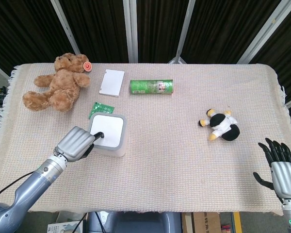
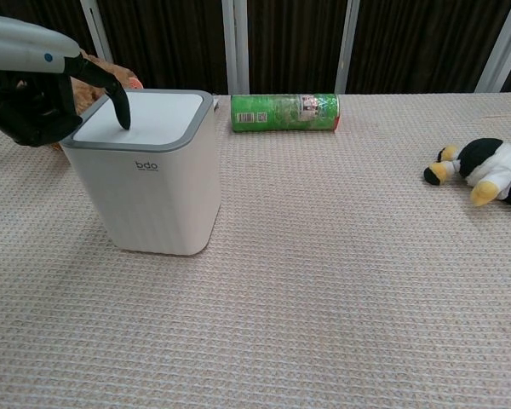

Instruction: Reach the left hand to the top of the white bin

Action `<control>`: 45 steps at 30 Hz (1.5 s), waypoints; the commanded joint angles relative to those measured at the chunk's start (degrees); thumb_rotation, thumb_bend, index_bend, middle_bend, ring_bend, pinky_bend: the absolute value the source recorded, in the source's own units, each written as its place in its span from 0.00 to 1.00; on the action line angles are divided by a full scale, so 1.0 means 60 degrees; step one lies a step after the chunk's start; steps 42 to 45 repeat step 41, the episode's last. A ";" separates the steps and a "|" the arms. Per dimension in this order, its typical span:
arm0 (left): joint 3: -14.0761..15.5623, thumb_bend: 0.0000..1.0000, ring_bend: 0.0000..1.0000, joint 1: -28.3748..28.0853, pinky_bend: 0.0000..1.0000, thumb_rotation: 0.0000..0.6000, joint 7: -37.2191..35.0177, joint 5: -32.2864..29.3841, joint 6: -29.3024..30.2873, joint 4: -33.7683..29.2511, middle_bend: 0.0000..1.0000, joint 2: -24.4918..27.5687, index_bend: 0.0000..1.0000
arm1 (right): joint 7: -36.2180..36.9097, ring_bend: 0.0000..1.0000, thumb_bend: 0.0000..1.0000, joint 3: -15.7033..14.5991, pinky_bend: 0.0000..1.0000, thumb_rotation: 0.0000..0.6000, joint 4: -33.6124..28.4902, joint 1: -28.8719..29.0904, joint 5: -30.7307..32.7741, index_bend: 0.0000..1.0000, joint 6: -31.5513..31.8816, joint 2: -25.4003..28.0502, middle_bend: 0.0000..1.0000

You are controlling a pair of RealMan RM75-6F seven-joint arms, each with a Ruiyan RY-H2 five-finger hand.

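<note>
The white bin (image 1: 108, 135) (image 2: 152, 170) with a grey rim stands on the left half of the table. My left hand (image 1: 76, 144) (image 2: 34, 102) is at the bin's left side, most fingers curled in and one black fingertip (image 2: 121, 118) stretched out onto the white lid, touching it near the left edge. It holds nothing. My right hand (image 1: 280, 167) rests at the table's near right corner, fingers spread, nothing in it; the chest view does not show it.
A brown teddy bear (image 1: 58, 88) lies at the far left. A white card (image 1: 111, 82) and a green can (image 1: 151, 87) (image 2: 285, 112) on its side lie behind the bin. A green packet (image 1: 98, 108) sits just behind it. A penguin toy (image 1: 220, 124) (image 2: 485, 172) lies to the right.
</note>
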 commanded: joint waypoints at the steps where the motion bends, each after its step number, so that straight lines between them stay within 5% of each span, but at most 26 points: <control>1: -0.0124 0.72 0.83 0.0105 0.83 1.00 -0.0267 0.0460 0.0348 -0.0288 0.83 0.0075 0.29 | -0.0003 0.02 0.22 0.0001 0.00 1.00 -0.0001 -0.0001 -0.0014 0.15 0.0017 -0.0006 0.06; 4: -0.0325 0.57 0.73 0.0514 0.80 1.00 -0.0976 0.1559 0.0900 -0.0733 0.72 0.0288 0.28 | -0.0010 0.02 0.22 0.0007 0.00 1.00 0.0008 0.0003 -0.0023 0.15 0.0027 -0.0025 0.06; 8: -0.0289 0.35 0.44 0.1380 0.63 1.00 -0.1569 0.3243 0.2063 -0.1287 0.46 0.0754 0.25 | -0.0024 0.02 0.22 0.0002 0.00 1.00 0.0024 0.0024 -0.0012 0.15 -0.0019 -0.0045 0.06; 12: 0.0755 0.18 0.20 0.3427 0.36 1.00 -0.0694 0.5472 0.4597 -0.1550 0.25 0.1109 0.23 | -0.0067 0.02 0.22 -0.0009 0.00 1.00 0.0044 0.0066 0.0000 0.15 -0.0107 -0.0085 0.06; 16: 0.1649 0.12 0.15 0.5169 0.28 1.00 0.0076 0.6631 0.6497 -0.0840 0.20 0.0585 0.22 | -0.0104 0.02 0.22 -0.0026 0.00 1.00 0.0040 0.0087 -0.0014 0.15 -0.0145 -0.0106 0.06; 21: 0.2029 0.09 0.10 0.6632 0.22 1.00 -0.1107 0.6789 0.8062 0.0965 0.15 -0.0251 0.17 | -0.0035 0.02 0.22 -0.0076 0.00 1.00 0.0027 0.0116 -0.0133 0.15 -0.0175 -0.0106 0.06; 30: 0.2079 0.09 0.03 0.7402 0.15 1.00 -0.4746 0.5470 0.7614 0.3416 0.08 -0.0543 0.14 | 0.0569 0.00 0.19 -0.0261 0.00 1.00 0.0214 0.0215 -0.0745 0.15 -0.0152 0.0003 0.06; 45: 0.1796 0.09 0.02 0.7540 0.15 1.00 -0.5006 0.5623 0.7212 0.3711 0.07 -0.0563 0.14 | 0.0514 0.00 0.19 -0.0295 0.00 1.00 0.0213 0.0157 -0.0915 0.15 0.0083 0.0126 0.06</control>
